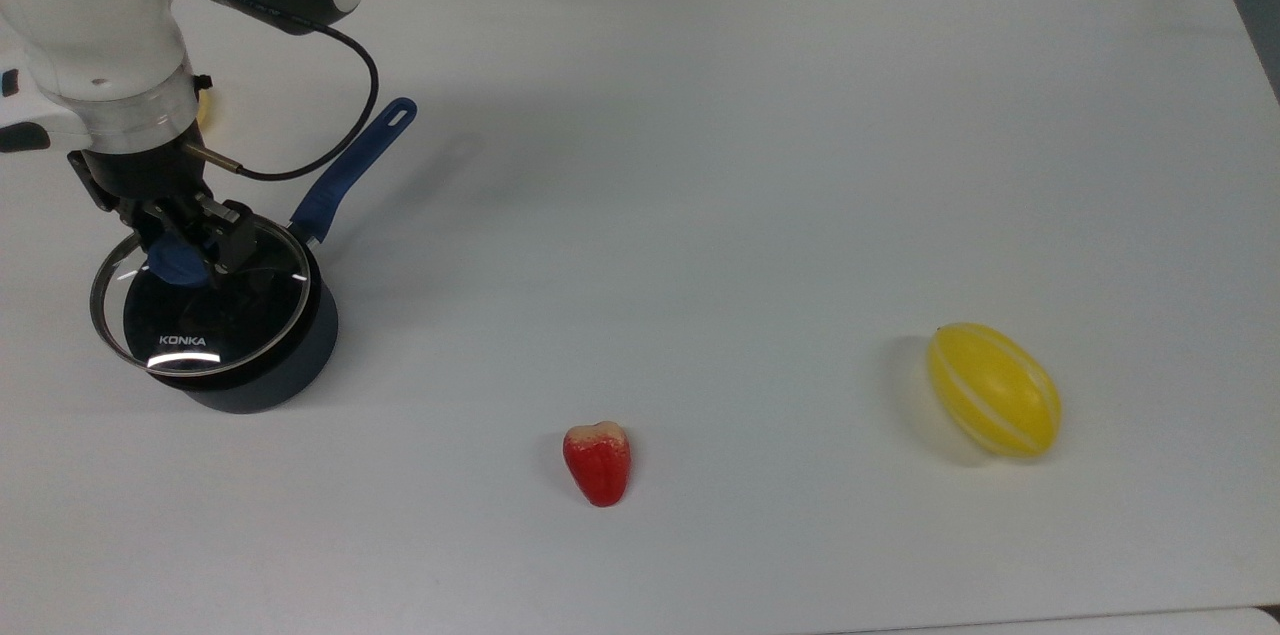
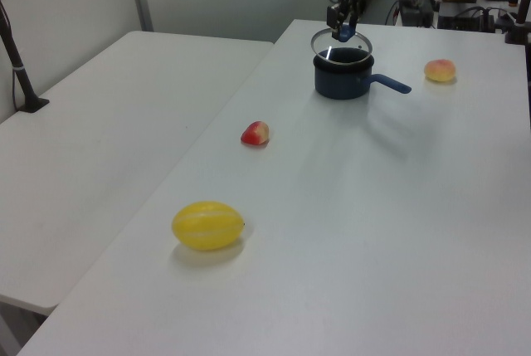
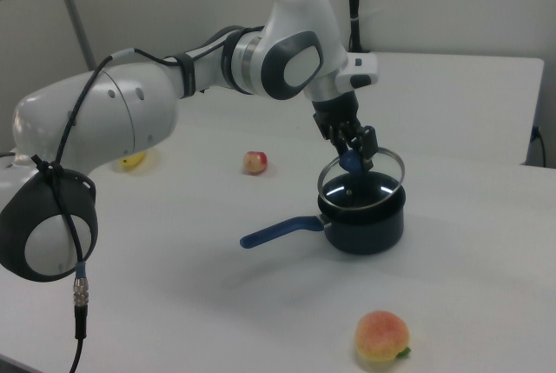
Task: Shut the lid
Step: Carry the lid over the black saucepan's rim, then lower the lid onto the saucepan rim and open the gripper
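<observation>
Pincer (image 1: 185, 250) is clamped on the blue knob (image 1: 172, 263) of the lid (image 1: 200, 305); fingers closed against the knob from both sides, pointing down. Same grip seen in the right view (image 3: 354, 151) and, small, in the left view (image 2: 342, 26).

Lid: clear glass, thin metal rim, white "KONKA" lettering near its lower edge in the top view. It hangs from the pincer above the saucepan (image 1: 255, 355), not seated. In the right view the lid (image 3: 360, 183) is tilted, its far edge raised and its near edge down around the pan's mouth; whether the low edge touches the pan rim, cannot tell. In the top view the lid sits offset toward the top view's left of the pan, overlapping most of the opening.

Saucepan: dark body, dark inside, standing upright on the white counter (image 1: 760, 165). Blue handle (image 1: 350, 170) points up and to the top view's right; in the right view the handle (image 3: 280, 232) points to the right view's left.

Further out on the counter:
- red fruit (image 1: 598, 462), pale at its top, toward the near edge in the top view, well apart from the pan.
- yellow melon (image 1: 993, 389) with pale stripes, far to the top view's right.
- peach-coloured fruit (image 3: 381, 336), near the front in the right view, apart from the pan.

Arm (image 3: 174, 86): white and grey links, black cable (image 1: 330, 125) looping from the wrist.
</observation>
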Controlling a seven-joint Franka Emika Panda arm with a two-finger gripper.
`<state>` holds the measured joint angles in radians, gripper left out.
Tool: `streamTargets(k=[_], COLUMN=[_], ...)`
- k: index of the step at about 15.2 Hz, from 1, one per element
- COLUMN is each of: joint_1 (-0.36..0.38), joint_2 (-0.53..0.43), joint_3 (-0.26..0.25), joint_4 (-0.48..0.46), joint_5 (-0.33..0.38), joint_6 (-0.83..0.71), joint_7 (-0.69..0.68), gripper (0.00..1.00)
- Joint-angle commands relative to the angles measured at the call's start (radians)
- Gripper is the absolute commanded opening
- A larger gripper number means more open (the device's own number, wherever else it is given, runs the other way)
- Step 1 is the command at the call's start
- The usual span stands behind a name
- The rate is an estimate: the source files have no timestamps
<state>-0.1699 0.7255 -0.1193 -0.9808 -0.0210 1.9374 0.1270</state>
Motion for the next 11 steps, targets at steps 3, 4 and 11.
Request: streamTargets(k=[3, 4, 11], joint_1=[0.009, 0.01, 0.013], joint_2=[0.005, 0.005, 0.0], joint_3=[-0.01, -0.01, -0.006], joint_4=[-0.001, -0.001, -0.041], joint_5=[-0.002, -0.002, -0.004], joint_6=[0.012, 0.012, -0.002], joint_7=[0.016, 0.016, 0.016], gripper=[0.08, 0.08, 0.09])
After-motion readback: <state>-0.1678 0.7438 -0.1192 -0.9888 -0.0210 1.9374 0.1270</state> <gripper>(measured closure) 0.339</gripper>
